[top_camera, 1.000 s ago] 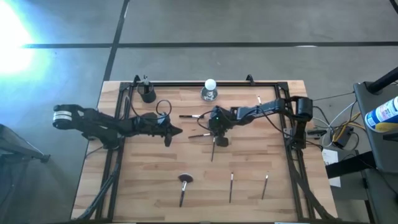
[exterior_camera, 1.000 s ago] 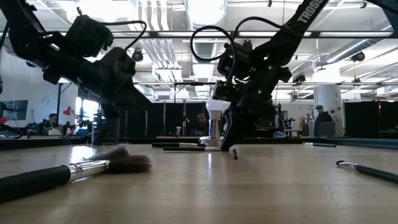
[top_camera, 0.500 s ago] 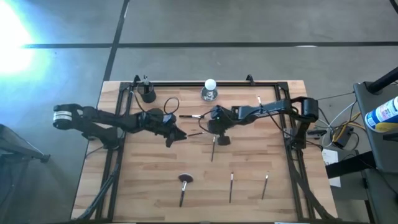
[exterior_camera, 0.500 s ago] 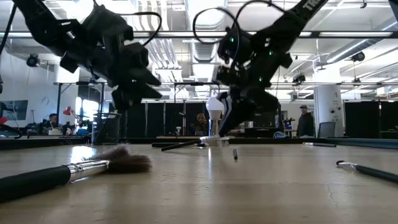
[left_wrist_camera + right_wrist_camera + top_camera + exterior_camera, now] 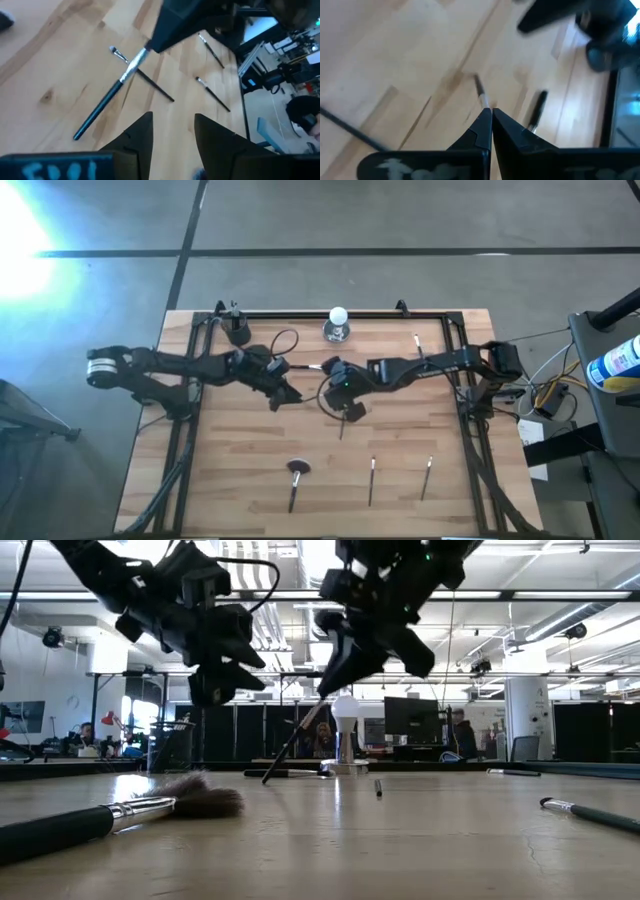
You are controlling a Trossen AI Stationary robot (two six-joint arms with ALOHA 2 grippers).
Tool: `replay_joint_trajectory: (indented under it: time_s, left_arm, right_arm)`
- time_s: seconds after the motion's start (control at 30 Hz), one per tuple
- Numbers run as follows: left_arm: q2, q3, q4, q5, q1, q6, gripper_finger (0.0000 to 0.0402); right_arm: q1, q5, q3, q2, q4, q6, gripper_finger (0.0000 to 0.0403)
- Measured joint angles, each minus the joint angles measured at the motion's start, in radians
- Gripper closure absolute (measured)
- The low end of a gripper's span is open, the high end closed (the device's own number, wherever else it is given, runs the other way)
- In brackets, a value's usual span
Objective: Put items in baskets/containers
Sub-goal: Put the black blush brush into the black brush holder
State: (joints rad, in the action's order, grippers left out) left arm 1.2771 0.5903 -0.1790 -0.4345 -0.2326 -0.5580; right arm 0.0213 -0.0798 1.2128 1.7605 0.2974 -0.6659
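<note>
Overhead, right gripper (image 5: 335,665) clamps slanted brush (image 5: 292,748); left gripper (image 5: 172,127) parted, empty; no writing legible.

No legible text, label, number or sign anywhere.

black cup (image 5: 237,331), white ball (image 5: 338,315), dark-handled brushes (image 5: 372,478), pale wood table (image 5: 250,460)

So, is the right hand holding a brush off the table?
Yes. In the low view the right hand grips a brush slanting down, its lower end near the table.
</note>
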Motion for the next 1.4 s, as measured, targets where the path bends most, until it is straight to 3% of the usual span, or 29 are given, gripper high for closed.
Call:
replay_joint_trajectory:
  time_s: [0.4, 0.7, 0.87, 1.0, 1.17, 1.4]
  left_arm:
    - [0.020, 0.027, 0.002, 0.072, 0.012, 0.219, 0.0266]
    - [0.141, 0.026, -0.131, 0.159, 0.035, 0.404, 0.0266]
    - [0.181, 0.026, -0.097, 0.147, 0.036, 0.396, 0.0266]
    - [0.186, 0.026, -0.083, 0.138, 0.036, 0.395, 0.0266]
    - [0.175, 0.026, -0.090, 0.137, 0.036, 0.397, 0.0266]
    - [0.175, 0.026, -0.088, 0.137, 0.036, 0.399, 0.0266]
  right_arm:
    - [-0.019, -0.001, 0.067, 0.001, 0.005, 0.002, 0.0394]
    - [-0.019, 0.007, 0.088, 0.001, 0.010, 0.037, 0.0394]
    - [0.004, 0.096, 0.077, 0.001, 0.103, 0.262, 0.0394]
    - [0.031, 0.106, 0.009, 0.008, 0.121, 0.445, 0.0388]
    - [0.072, 0.107, -0.101, 0.009, 0.072, 0.590, 0.0346]
    - [0.120, 0.155, -0.182, 0.015, -0.026, 0.671, 0.0289]
